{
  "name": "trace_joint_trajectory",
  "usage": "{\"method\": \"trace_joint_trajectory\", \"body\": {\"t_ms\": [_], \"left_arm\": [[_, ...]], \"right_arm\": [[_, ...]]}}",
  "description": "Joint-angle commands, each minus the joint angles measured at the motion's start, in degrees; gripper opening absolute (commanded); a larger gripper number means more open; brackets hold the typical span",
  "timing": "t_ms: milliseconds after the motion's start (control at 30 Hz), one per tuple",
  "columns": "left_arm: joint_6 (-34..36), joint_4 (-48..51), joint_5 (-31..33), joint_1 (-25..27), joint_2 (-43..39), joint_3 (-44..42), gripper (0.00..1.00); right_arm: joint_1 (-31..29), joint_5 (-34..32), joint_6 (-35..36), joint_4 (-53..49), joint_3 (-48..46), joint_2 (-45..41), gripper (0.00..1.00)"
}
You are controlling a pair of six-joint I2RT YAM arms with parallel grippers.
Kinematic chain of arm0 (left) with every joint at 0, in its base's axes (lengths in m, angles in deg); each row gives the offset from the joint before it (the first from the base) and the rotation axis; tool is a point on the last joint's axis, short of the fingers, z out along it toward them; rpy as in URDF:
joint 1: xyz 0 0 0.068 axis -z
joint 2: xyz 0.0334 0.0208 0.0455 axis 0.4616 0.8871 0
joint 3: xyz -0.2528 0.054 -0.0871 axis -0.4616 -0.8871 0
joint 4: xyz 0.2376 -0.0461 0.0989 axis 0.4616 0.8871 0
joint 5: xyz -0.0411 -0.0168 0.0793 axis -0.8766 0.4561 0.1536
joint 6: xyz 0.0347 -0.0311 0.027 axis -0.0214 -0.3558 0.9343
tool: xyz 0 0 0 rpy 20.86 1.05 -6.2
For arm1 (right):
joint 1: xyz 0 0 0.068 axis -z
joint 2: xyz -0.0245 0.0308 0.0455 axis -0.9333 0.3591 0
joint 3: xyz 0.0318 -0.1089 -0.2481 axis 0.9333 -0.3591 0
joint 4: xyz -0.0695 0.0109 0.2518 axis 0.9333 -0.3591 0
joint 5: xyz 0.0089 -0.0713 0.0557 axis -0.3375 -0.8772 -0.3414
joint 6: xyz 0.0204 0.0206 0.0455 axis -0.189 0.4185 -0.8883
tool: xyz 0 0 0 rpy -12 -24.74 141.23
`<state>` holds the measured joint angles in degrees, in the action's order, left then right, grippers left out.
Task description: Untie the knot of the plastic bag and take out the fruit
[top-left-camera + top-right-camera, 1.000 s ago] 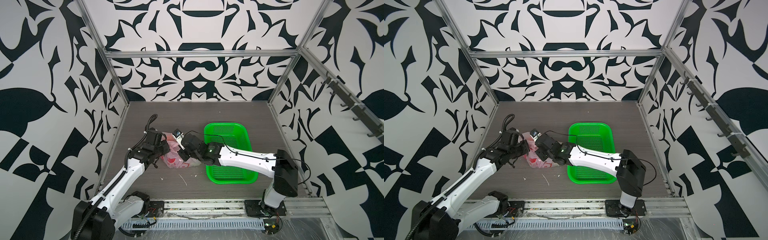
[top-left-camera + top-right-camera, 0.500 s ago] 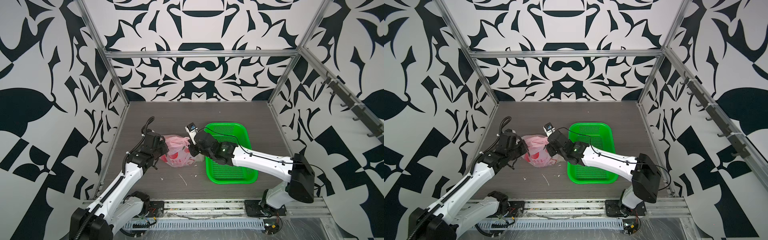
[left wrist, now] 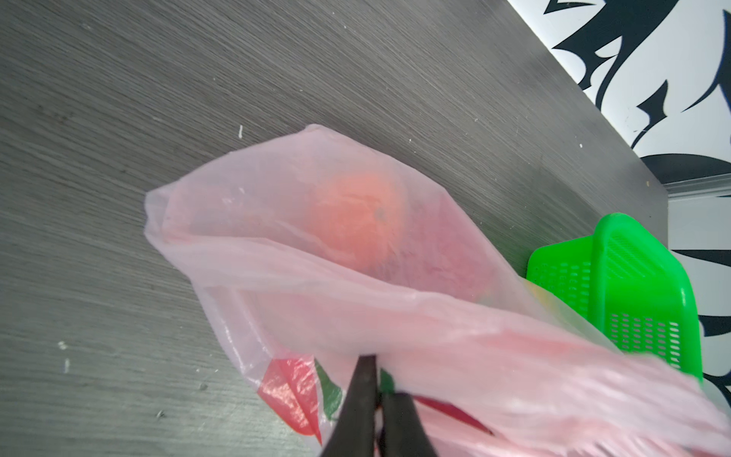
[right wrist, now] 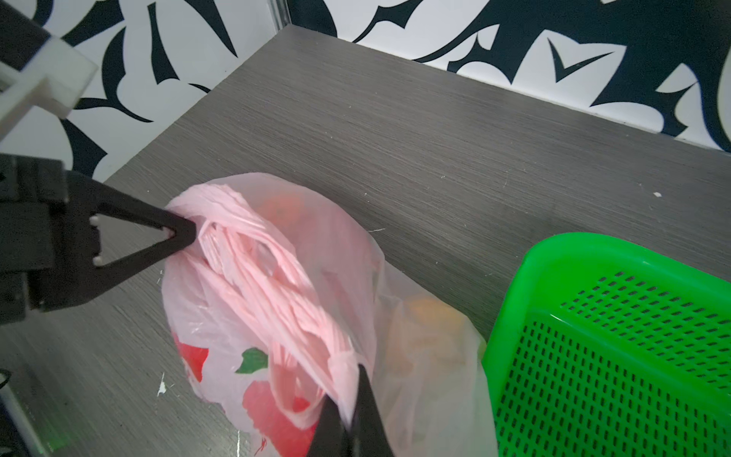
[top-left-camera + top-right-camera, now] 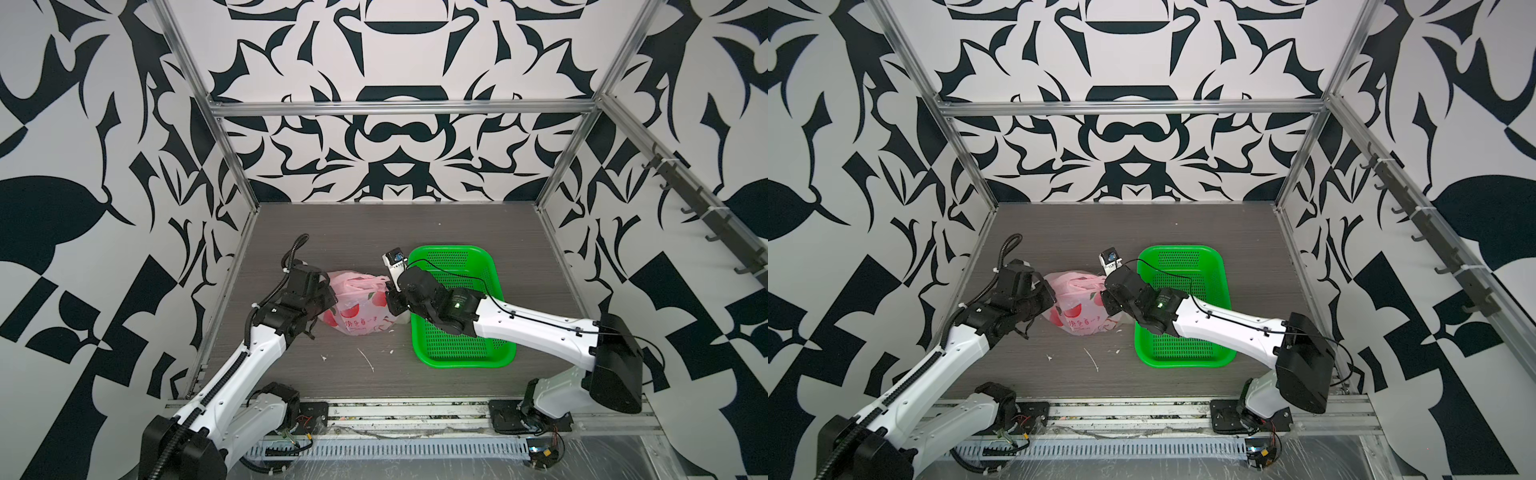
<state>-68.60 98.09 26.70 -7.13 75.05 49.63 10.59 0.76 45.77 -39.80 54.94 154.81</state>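
The left hand (image 4: 181, 233) is clenched on one end of the twisted handles of the plastic bag (image 5: 357, 307). The bag lies near the middle of the desk (image 5: 374, 232), a little toward its left edge. The film looks thin, soft and slippery, and I judge it tears easily. The fruit (image 3: 360, 213) inside gives it weight, so it is better to pull the handle strands close to the knot, which I cannot clearly make out. The right hand (image 4: 347, 399) pinches the other end, just beside the green basket (image 5: 451, 249).
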Motion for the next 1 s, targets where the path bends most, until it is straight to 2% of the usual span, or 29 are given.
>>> {"method": "trace_joint_trajectory", "body": {"t_ms": [0, 167, 400, 633, 867, 967], "left_arm": [[1.49, 7.00, 1.89, -1.99, -1.09, 1.19, 0.28], [8.71, 12.07, -2.01, -1.99, -1.67, 6.24, 0.61], [19.91, 21.00, -5.21, -1.95, 0.76, 15.58, 0.91], [28.62, 28.25, -6.74, 0.32, 4.42, 23.89, 0.99], [33.29, 30.89, -3.49, 10.66, 8.15, 28.36, 1.00], [36.36, 30.63, -1.64, 13.30, 11.05, 29.97, 1.00]], "right_arm": [[2.29, -6.73, -1.15, -2.34, 1.07, -2.61, 0.00], [2.29, -3.80, -0.60, -2.20, 2.81, -0.51, 0.00], [2.30, -2.02, 0.06, -1.12, 3.34, 0.02, 0.00], [2.29, -1.89, -0.08, -0.68, 3.43, 0.19, 0.00], [2.32, -1.03, -0.54, 0.11, 4.13, 0.72, 0.00], [2.34, -0.40, -0.46, 0.54, 3.93, 0.65, 0.00]]}}
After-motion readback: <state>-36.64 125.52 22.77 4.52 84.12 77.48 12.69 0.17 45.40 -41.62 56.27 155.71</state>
